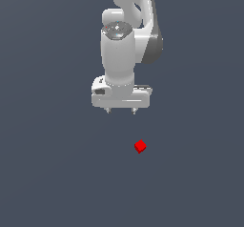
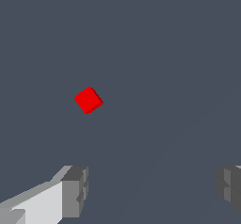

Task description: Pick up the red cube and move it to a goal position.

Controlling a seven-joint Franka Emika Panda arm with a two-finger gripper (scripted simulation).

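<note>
One cube: the red cube (image 1: pixel 140 146) is the only loose thing in sight, small and bright red, far smaller than the gripper's body.
Cube faces: plain and matte, no marks; in the wrist view the red cube (image 2: pixel 88 100) shows a lighter upper face and two darker red side faces along one edge.
Cube pose: flat on the floor, turned so a corner points toward each camera, giving a diamond outline.
Cube place: on the dark grey-blue floor (image 1: pixel 52 173), below the gripper in the exterior view and a little toward the exterior view's right; nothing touches it.
Gripper: the gripper (image 1: pixel 121 110) hangs from the white arm (image 1: pixel 119 45) with its two short fingertips pointing down, well apart from the cube.
Jaw state: spread wide, holding nothing; in the wrist view the gripper (image 2: pixel 153 190) has one grey pad (image 2: pixel 75 191) and the other at the far edge of the picture with bare floor between them.
Cube against jaws: in the wrist view it lies ahead of the fingers, not between them, nearer the line of the finger on the white-bodied side.
Floor: uniform, with no visible texture.
</note>
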